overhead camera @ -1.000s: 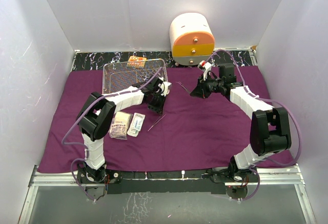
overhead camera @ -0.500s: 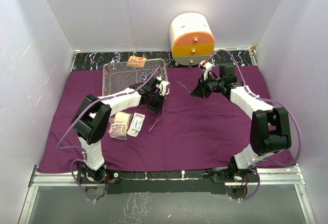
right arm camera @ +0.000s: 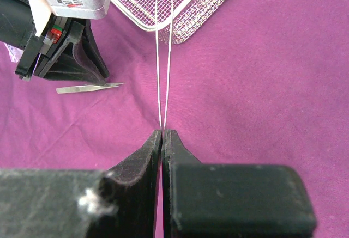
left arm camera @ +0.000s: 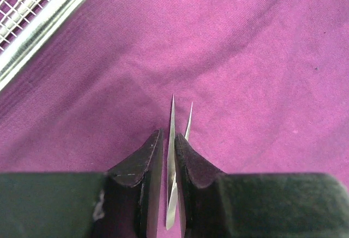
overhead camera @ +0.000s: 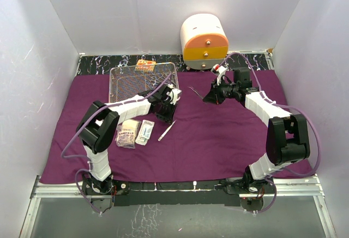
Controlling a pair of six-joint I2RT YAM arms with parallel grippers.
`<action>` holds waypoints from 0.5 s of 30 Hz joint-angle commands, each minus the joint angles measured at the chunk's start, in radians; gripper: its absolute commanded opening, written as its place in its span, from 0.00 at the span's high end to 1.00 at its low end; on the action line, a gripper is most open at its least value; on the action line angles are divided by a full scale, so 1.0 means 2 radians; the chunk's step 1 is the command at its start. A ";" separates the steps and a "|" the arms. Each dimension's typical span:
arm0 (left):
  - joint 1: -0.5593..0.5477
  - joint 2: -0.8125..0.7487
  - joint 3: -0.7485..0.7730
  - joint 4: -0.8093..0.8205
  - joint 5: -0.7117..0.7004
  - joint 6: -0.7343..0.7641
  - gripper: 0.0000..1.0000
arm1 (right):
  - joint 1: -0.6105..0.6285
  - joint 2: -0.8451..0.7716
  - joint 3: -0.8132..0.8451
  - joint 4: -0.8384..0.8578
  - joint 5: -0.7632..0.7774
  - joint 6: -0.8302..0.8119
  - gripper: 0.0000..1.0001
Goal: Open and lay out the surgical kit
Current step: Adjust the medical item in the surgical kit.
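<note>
The one pair of tweezers (overhead camera: 166,131) has changed since a second ago: then it was a thin dark sliver at the tip of the left gripper (left arm camera: 168,134), and now we see it lying flat and bright on the purple cloth (overhead camera: 218,140), just below the middle of the overhead frame. The left gripper has eased its jaws a little way apart. In its own wrist view the tweezers sit loose in the narrow gap, with cloth behind them, and the right wrist view shows them lying on the cloth just under its fingertips (so nothing is gripped there).

The right gripper (right arm camera: 163,132) has not shifted. Its jaws are pressed together on the forceps (right arm camera: 158,58), whose two thin shafts run up the frame towards the tray; we cannot see the ring handles.

We count one wire-mesh tray (overhead camera: 130,83), in the upper left of the cloth. Two packets lie side by side on the cloth left of the tweezers, one tan (overhead camera: 127,132) and one white (overhead camera: 145,132). A third, orange packet (overhead camera: 145,65) is at the tray's far rim; we cannot tell whether it lies inside. One white-and-orange cabinet (overhead camera: 204,41) stands at the top centre.
</note>
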 commanded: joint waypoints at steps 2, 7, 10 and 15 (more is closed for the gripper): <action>-0.004 -0.026 -0.003 0.000 -0.008 0.013 0.85 | -0.004 -0.007 -0.001 0.020 -0.003 -0.003 1.00; -0.003 -0.052 -0.004 0.004 -0.024 0.032 0.85 | -0.004 -0.009 -0.001 0.020 -0.004 -0.004 1.00; -0.003 -0.064 0.003 -0.001 -0.018 0.048 0.84 | -0.004 -0.008 -0.001 0.020 -0.006 -0.004 1.00; 0.000 -0.070 0.010 -0.006 0.020 0.062 0.79 | -0.004 -0.013 -0.001 0.020 -0.007 -0.002 1.00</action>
